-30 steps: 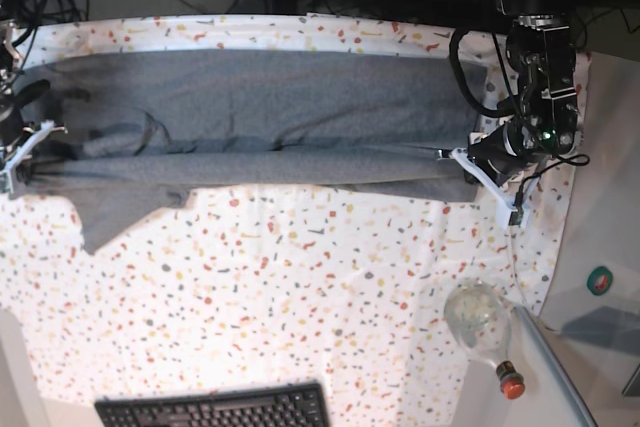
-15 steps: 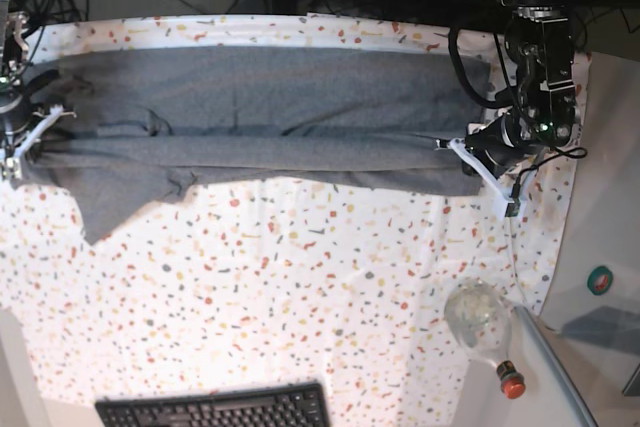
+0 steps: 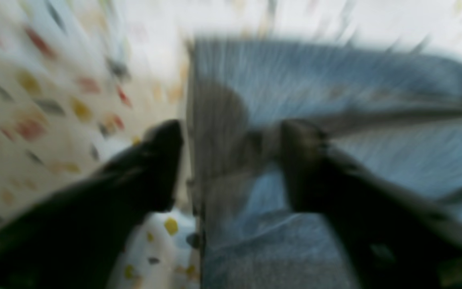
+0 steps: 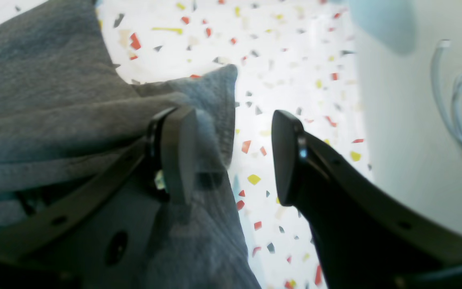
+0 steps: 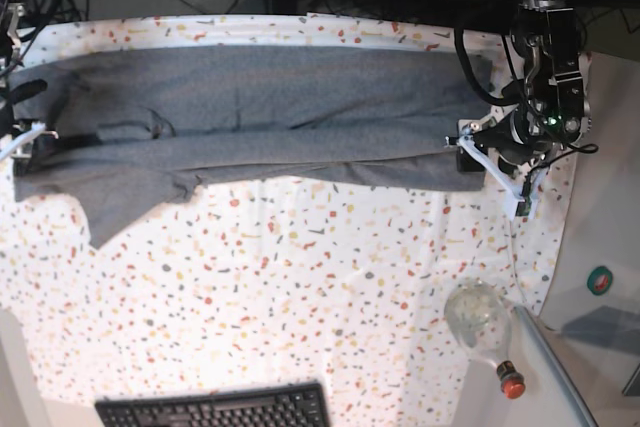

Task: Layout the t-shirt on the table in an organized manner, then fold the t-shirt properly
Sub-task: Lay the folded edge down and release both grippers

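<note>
Here we are spreading both grippers apart, the left gripper [image 3: 231,136] straddling one end of the t-shirt [image 5: 270,132] at the scene's right, the right gripper [image 4: 233,154] beside its other end at left, the garment lying lengthwise along the table's [image 5: 300,297] far edge.

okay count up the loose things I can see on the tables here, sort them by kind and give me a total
Dark-grey cotton t-shirt: 1
Clear glass bottle with red cap: 1
Black keyboard: 1
Teal round disc: 1
Pale coiled cable: 1
Total: 5
</note>
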